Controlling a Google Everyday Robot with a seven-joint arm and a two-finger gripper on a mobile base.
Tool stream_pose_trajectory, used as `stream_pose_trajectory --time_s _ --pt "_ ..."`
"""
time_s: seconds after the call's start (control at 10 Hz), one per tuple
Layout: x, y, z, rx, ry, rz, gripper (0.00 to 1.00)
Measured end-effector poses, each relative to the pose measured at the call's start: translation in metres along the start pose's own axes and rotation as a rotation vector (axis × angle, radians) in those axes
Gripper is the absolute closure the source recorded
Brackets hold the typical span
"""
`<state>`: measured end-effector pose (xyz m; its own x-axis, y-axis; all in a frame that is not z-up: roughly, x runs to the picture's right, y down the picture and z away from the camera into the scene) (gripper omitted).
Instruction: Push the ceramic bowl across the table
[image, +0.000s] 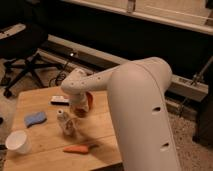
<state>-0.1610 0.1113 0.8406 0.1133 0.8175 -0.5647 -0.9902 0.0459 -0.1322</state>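
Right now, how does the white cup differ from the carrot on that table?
The cup is white and round, standing upright with its mouth open; the carrot is orange, long and thin, lying flat. The cup sits at the left edge, the carrot nearer the front middle. Both rest on the table, clear of the gripper by the bowl.

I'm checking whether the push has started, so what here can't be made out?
- Ceramic bowl: mostly covered by the arm; only an orange-red edge shows.
- Gripper: low over the table beside the bowl; contact hidden by the wrist.
- Pale object near the carrot: too blurred to identify.
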Motion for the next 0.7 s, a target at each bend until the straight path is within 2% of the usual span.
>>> stream_pose_trajectory --time_s 0.7 --pt "-0.031 0.008 -0.001 0.036 -0.040 0.002 0.35"
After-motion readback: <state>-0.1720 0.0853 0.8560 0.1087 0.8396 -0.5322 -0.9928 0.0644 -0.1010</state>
